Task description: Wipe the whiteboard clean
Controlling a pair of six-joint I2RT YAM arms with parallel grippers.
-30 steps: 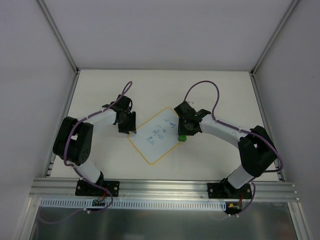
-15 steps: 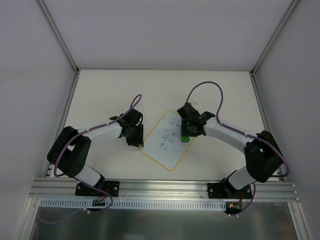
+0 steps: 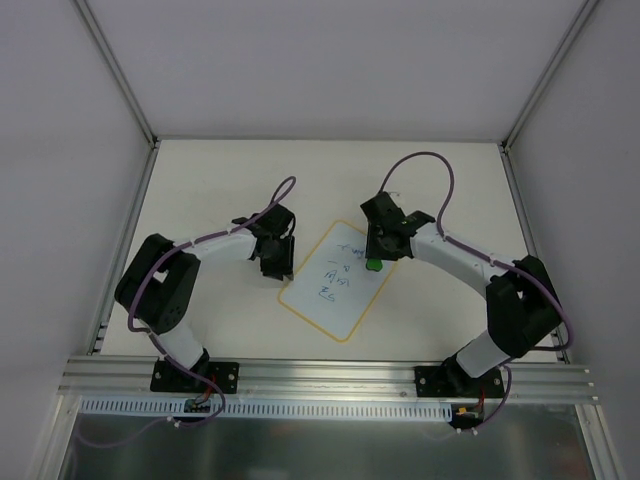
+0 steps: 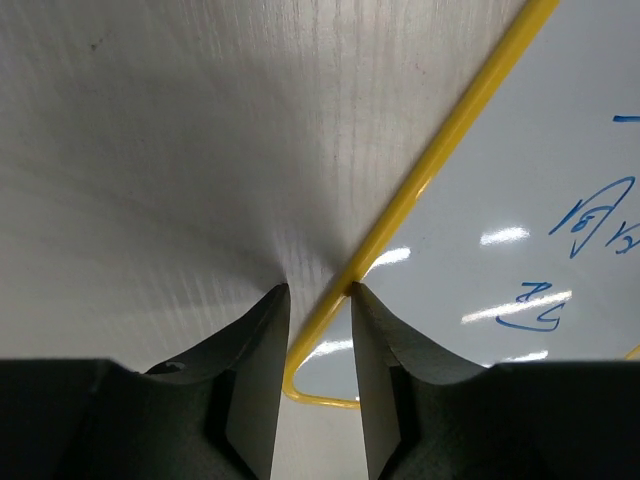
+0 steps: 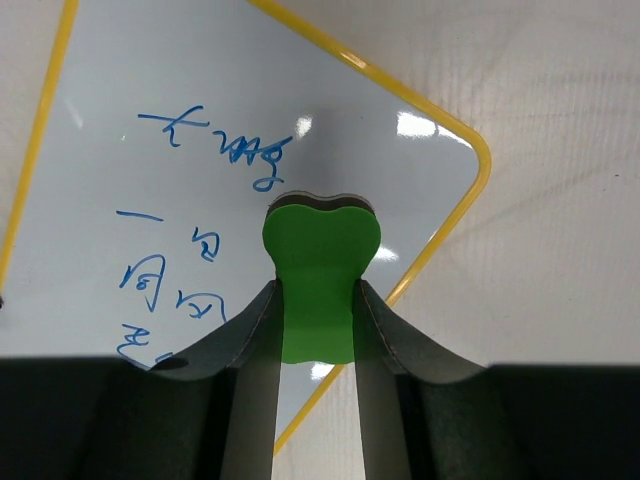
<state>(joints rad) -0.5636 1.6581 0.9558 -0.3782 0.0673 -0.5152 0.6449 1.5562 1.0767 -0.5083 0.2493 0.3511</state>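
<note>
The whiteboard (image 3: 335,305) lies tilted on the table, white with a yellow rim and blue handwritten marks (image 3: 336,274). My left gripper (image 3: 275,263) is at its left edge. In the left wrist view the left gripper (image 4: 318,290) is nearly shut with the yellow rim (image 4: 450,130) between its fingertips, and the whiteboard (image 4: 520,150) lies to the right. My right gripper (image 3: 376,258) is shut on the green eraser (image 3: 373,265) near the board's far right corner. In the right wrist view the right gripper (image 5: 318,290) holds the eraser (image 5: 320,250) over the whiteboard (image 5: 150,180), just below the top line of marks (image 5: 215,135).
The cream table (image 3: 200,180) is walled in white on three sides. A metal rail (image 3: 320,375) runs along the near edge by the arm bases. Purple cables loop above both wrists.
The whiteboard has slid right and slightly nearer together with my left gripper. My right gripper has moved a little right and farther with the eraser.
</note>
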